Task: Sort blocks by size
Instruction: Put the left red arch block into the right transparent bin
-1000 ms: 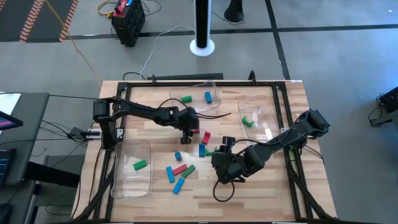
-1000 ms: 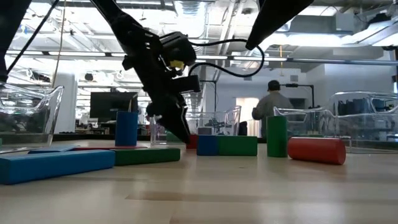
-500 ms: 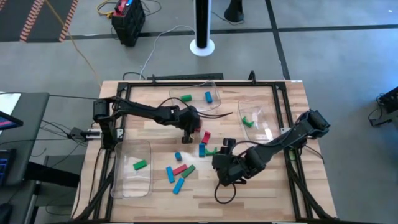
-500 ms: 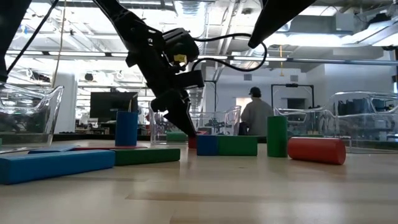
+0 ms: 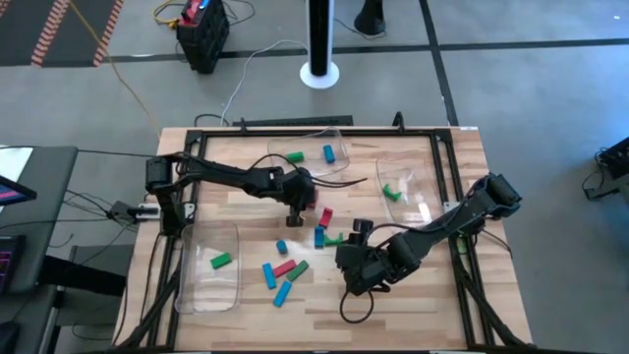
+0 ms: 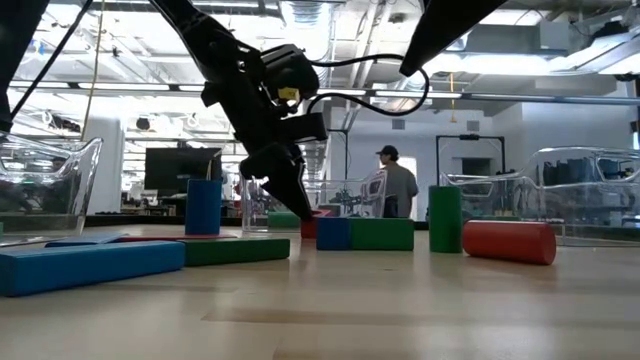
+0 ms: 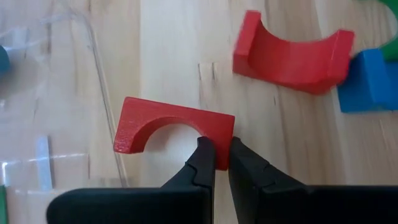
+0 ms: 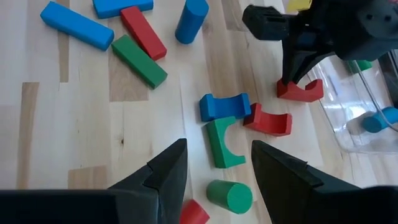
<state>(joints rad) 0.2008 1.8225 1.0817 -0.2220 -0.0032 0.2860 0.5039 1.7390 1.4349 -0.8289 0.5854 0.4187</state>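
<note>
Blocks [image 5: 284, 267] carry no readable writing — left pincer [image 7: 216, 163] clamped on red arch block [image 7: 171, 124], right pincer [image 8: 214, 163] apart.

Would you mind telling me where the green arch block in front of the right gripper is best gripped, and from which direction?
Take the green arch block from straight above, fingers across its long straight back and the scooped side near mid-length. It lies flat on the wood with its curve facing sideways, so the ends are thicker. The right gripper hangs open just short of it; the blue arch block touches one end.

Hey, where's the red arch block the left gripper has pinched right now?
In the high view, the red arch sits mid-table in the left gripper, beside the far tray's edge.
</note>
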